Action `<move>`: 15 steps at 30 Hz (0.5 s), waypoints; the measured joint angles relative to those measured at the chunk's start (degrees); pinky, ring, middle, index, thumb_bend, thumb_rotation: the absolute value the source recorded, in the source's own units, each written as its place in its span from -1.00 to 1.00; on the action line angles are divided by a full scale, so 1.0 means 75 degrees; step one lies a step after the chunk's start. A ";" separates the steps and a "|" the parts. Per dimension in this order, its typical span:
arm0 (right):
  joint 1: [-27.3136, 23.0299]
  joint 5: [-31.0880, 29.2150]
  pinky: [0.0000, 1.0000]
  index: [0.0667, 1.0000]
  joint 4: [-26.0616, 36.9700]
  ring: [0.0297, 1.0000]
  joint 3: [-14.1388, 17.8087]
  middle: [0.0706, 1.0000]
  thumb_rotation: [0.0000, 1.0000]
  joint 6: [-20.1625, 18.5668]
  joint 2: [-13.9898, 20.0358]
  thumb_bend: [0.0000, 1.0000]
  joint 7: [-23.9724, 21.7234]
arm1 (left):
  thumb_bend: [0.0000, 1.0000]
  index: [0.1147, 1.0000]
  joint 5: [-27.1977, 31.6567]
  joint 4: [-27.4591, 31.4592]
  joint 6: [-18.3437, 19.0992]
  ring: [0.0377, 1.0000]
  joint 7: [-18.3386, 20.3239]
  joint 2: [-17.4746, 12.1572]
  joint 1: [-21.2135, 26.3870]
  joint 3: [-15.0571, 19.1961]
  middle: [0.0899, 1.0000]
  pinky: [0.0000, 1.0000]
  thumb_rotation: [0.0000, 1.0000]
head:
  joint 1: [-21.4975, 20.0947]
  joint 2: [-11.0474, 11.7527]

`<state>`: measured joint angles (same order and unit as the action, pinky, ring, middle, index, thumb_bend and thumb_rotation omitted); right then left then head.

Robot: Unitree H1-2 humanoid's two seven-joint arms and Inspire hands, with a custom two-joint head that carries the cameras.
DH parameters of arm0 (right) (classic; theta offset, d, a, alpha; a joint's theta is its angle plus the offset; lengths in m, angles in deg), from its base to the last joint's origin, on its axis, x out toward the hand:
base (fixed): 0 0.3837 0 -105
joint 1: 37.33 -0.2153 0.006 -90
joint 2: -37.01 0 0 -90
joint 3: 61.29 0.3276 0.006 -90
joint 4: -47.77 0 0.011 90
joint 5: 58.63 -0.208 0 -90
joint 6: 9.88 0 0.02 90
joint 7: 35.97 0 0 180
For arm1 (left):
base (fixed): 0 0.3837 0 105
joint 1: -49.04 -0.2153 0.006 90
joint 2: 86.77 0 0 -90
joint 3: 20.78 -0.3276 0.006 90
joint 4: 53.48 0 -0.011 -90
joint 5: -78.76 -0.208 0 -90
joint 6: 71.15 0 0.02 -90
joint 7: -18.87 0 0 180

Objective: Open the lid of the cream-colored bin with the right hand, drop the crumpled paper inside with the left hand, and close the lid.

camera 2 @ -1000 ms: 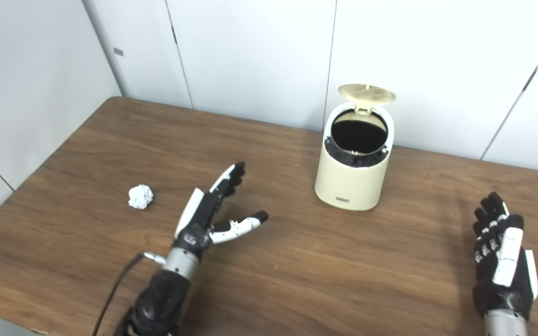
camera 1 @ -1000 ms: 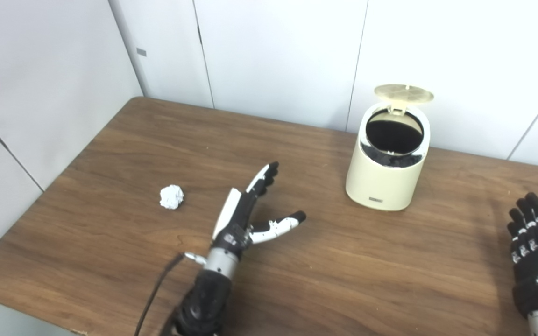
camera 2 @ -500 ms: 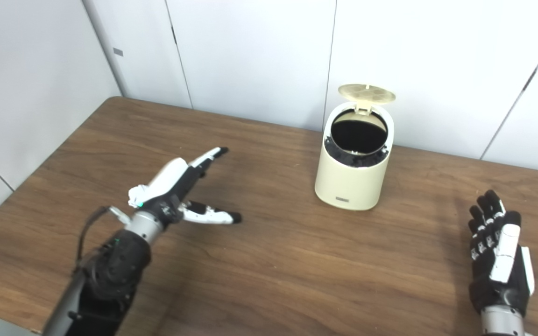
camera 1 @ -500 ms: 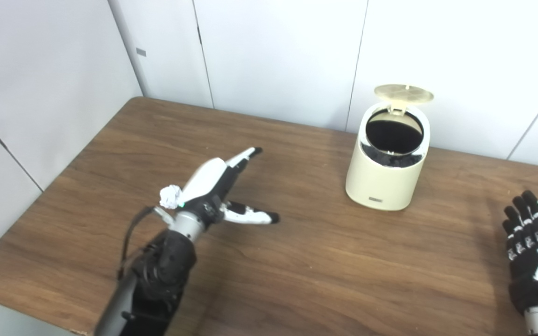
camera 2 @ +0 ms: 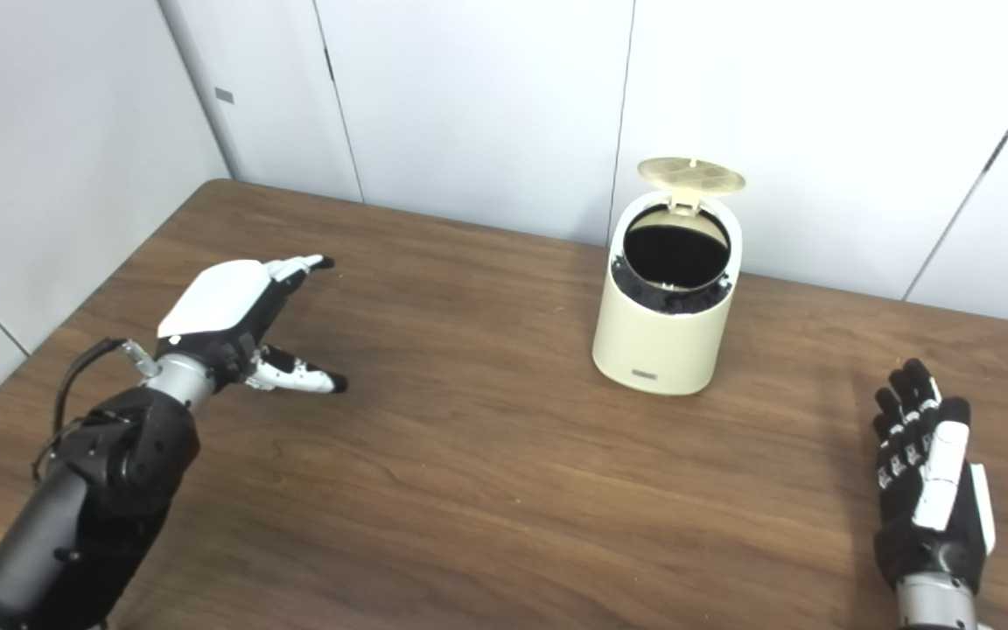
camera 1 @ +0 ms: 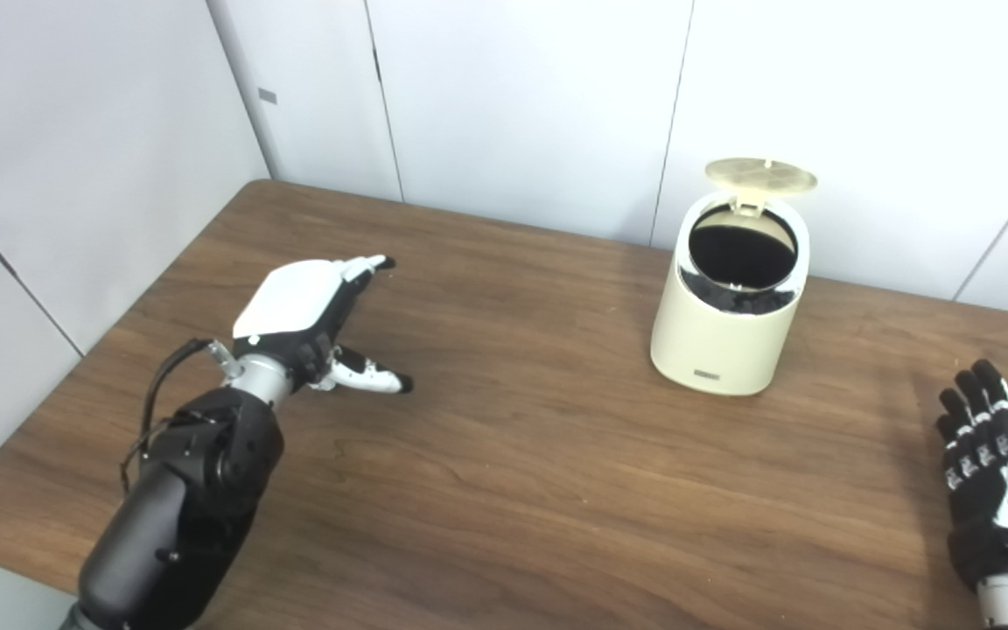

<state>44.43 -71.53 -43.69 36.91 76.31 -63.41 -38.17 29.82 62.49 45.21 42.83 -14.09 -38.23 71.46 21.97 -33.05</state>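
The left robot hand (camera 1: 298, 311) hovers palm-down over the bench (camera 1: 513, 490), well to the left of the cream-colored bin (camera 1: 727, 311), its fingers spread and its thumb stretched out toward the bin. It grips nothing that can be seen. The crumpled paper does not show in either view; whether it lies hidden under that hand cannot be told. The right robot hand (camera 2: 928, 477) sits low at the near right of the bin, well apart from it, released, with its dark fingers pointing upward and nothing in them. The bin stands upright toward the far edge of the bench, close to the white wall panels (camera 1: 513, 96). Its round lid (camera 1: 760, 175) is tipped up behind the dark opening.
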 measured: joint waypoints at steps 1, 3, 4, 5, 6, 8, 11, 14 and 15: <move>-0.0007 0.0000 1.00 0.88 -0.0009 0.93 -0.0006 0.91 1.00 0.0000 0.0011 0.01 -0.0006 | 0.98 0.79 -0.0005 -0.0059 -0.0006 0.82 0.0004 -0.0062 -0.0036 0.0050 0.82 0.54 -0.56 | 0.0046 0.0023; -0.0025 0.0011 1.00 0.89 -0.0027 0.94 -0.0022 0.92 1.00 0.0000 0.0035 0.02 -0.0007 | 1.00 0.78 0.0016 -0.0212 -0.0049 0.82 0.0003 -0.0169 -0.0094 0.0147 0.81 0.50 -0.62 | 0.0047 0.0023; -0.0039 0.0042 1.00 0.90 -0.0045 0.95 -0.0045 0.93 1.00 0.0000 0.0053 0.02 -0.0010 | 1.00 0.77 0.0035 -0.0305 -0.0056 0.82 0.0003 -0.0236 -0.0134 0.0221 0.81 0.49 -0.64 | 0.0047 0.0023; -0.0051 0.0067 1.00 0.90 -0.0066 0.96 -0.0072 0.93 1.00 0.0005 0.0074 0.03 -0.0023 | 1.00 0.77 0.0052 -0.0347 -0.0060 0.82 0.0003 -0.0279 -0.0182 0.0289 0.81 0.49 -0.67 | 0.0093 0.0047; -0.0057 0.0093 1.00 0.90 -0.0087 0.96 -0.0091 0.94 0.99 0.0028 0.0091 0.04 -0.0043 | 1.00 0.76 0.0080 -0.0382 -0.0065 0.81 0.0003 -0.0332 -0.0234 0.0344 0.80 0.48 -0.69 | 0.0105 0.0047; -0.0057 0.0118 1.00 0.91 -0.0115 0.96 -0.0108 0.93 0.98 0.0073 0.0098 0.04 -0.0057 | 1.00 0.74 0.0221 -0.0542 -0.0089 0.79 0.0005 -0.0460 -0.0285 0.0421 0.78 0.46 -0.68 | 0.0117 0.0059; -0.0060 0.0127 1.00 0.92 -0.0126 0.97 -0.0136 0.94 0.97 0.0098 0.0090 0.03 -0.0059 | 1.00 0.73 0.0350 -0.0713 -0.0187 0.79 0.0005 -0.0684 -0.0378 0.0532 0.77 0.48 -0.68 | 0.0094 0.0059; -0.0088 0.0117 1.00 0.92 -0.0177 0.97 -0.0146 0.93 0.96 0.0129 0.0089 0.05 -0.0074 | 1.00 0.71 0.0513 -0.0836 -0.0205 0.79 0.0021 -0.0874 -0.0400 0.0570 0.76 0.49 -0.65 | 0.0059 0.0059; -0.0101 0.0117 1.00 0.91 -0.0198 0.97 -0.0147 0.93 0.96 0.0135 0.0090 0.06 -0.0081 | 1.00 0.71 0.0537 -0.0851 -0.0207 0.78 0.0071 -0.0920 -0.0400 0.0567 0.75 0.47 -0.67 | 0.0047 0.0070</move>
<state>43.67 -70.65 -45.18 35.81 77.32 -62.74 -38.78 33.84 56.11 43.65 43.36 -20.99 -41.22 75.71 22.33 -32.52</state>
